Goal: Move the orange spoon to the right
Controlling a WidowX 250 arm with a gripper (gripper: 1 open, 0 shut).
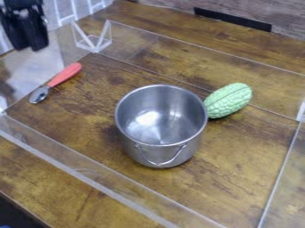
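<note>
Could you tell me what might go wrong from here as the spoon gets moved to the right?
The spoon lies flat on the wood, so the tool, hovering off to its upper left, may fail to grip it. The pot stands directly rightward, so a low carry might knock it or the green vegetable.

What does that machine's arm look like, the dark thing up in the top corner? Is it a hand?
Only its tip shows, at the picture's top left edge: the end effector, a black, blocky, boxy part that narrows downward into short dark fingers. It looks matte, like plastic or metal, not like a hand. I can make out no coloured markings or cables; the picture is too small and blurred there, and the rest of the arm is out of frame.
</note>
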